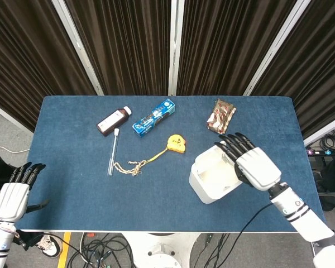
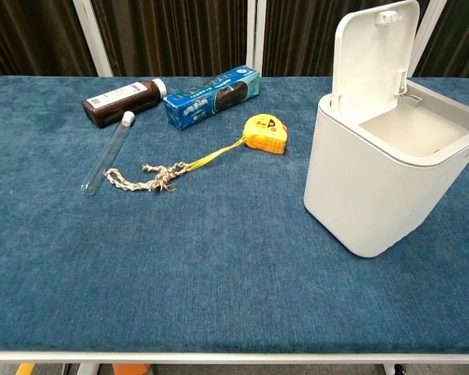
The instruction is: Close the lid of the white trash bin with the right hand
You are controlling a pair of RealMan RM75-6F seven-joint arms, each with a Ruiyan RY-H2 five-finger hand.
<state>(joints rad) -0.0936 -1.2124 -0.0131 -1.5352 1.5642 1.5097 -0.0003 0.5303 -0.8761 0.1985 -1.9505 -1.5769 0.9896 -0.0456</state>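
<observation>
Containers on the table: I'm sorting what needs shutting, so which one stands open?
The white bin: its lid stands upright and the inside shows. The brown bottle and clear tube both lie capped on their sides.

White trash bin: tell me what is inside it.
The white plastic trash bin has its lid standing upright; the visible inner recess looks bare white. In the head view the right hand hangs above the opening and covers part of it. The deeper interior is hidden.

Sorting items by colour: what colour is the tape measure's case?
The tape measure has a yellow case, clearest in the chest view.
</observation>
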